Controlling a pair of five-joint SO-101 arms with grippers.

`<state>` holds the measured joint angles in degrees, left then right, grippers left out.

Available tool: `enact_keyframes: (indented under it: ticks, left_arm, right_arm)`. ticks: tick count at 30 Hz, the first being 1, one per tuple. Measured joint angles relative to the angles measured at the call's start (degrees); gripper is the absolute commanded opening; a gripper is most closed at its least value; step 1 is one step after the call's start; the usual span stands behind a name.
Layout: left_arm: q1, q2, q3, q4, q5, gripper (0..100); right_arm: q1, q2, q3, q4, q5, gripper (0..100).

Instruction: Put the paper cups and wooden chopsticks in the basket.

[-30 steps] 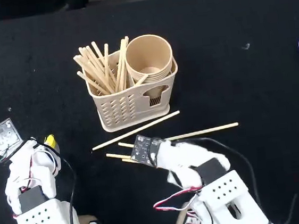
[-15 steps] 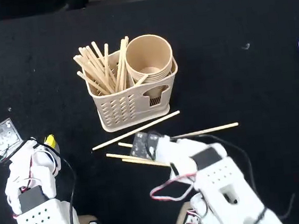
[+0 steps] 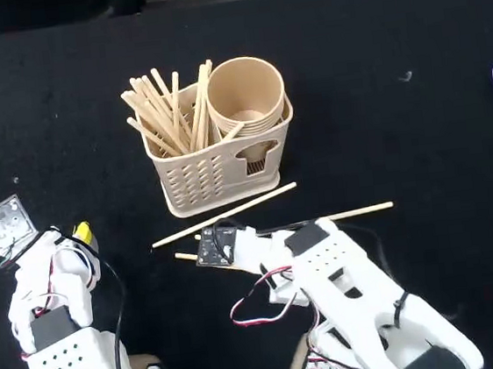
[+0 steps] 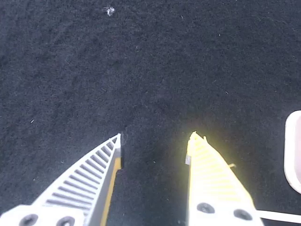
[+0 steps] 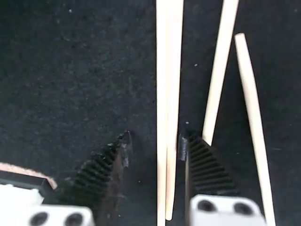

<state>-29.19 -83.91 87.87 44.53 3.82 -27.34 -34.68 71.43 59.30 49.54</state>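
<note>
Over the black table (image 3: 417,131), we see the right gripper (image 5: 154,139) parted astride two wooden chopsticks (image 5: 168,70); the left gripper (image 4: 155,136) gapes empty.

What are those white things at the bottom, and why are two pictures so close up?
They are a robot's left arm and right arm, seen from a camera above the table. Each arm ends in a gripper, like pinching fingers, with its own little camera; those take the close-up pictures. The left gripper is open over bare black cloth. The right gripper is open, with two loose chopsticks lying between its fingers, not pinched yet. The basket already holds paper cups and a bunch of chopsticks.
</note>
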Motion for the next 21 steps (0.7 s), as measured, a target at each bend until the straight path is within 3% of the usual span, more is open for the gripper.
enact_keyframes:
  ticks: [8, 11, 16, 21]
  left_arm:
    - [0.0, 0.0, 0.0, 0.0, 0.0, 22]
    - [0.0, 0.0, 0.0, 0.0, 0.0, 22]
    - [0.0, 0.0, 0.0, 0.0, 0.0, 22]
    - [0.0, 0.0, 0.0, 0.0, 0.0, 22]
  right_arm:
    - [0.1, 6.9, -1.8, -4.7, 1.1, 15.2]
    - [0.2, 7.9, -2.8, -4.8, 1.1, 1.0]
    - [0.4, 7.2, -3.2, -6.1, 1.1, 1.1]
    - [0.3, -0.6, -4.3, 1.6, 1.1, 1.0]
